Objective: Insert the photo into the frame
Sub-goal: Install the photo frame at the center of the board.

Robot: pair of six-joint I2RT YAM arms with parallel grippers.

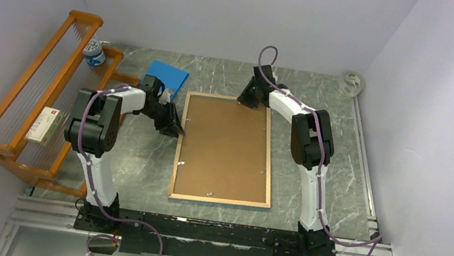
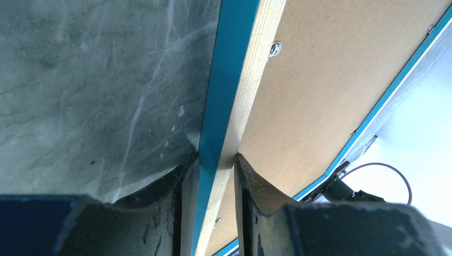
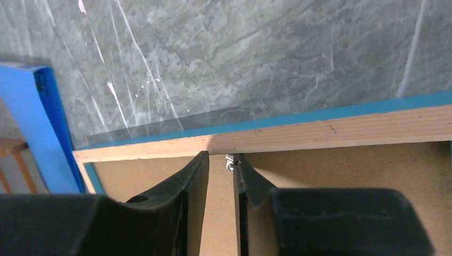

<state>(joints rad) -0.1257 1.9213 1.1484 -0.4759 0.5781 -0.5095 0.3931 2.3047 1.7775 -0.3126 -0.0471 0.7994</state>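
Note:
The frame [image 1: 177, 154] lies face down on the table, its light wood back up and a brown backing board [image 1: 224, 148] filling it. My left gripper [image 1: 173, 127] is shut on the frame's left rail [image 2: 234, 80], one finger on the turquoise outer side and one on the board side [image 2: 217, 160]. My right gripper [image 1: 247, 100] hovers at the far rail [image 3: 320, 133], open by a narrow gap over the board [image 3: 221, 160]. A small metal clip [image 3: 230, 162] sits against its right fingertip. The photo is hidden.
An orange wooden rack [image 1: 38, 100] stands at the left with a small box [image 1: 43, 125] and a bottle [image 1: 93, 51] on it. A flat blue pad [image 1: 167, 78] lies just beyond the frame's far left corner. A tape roll [image 1: 352, 83] sits at the far right.

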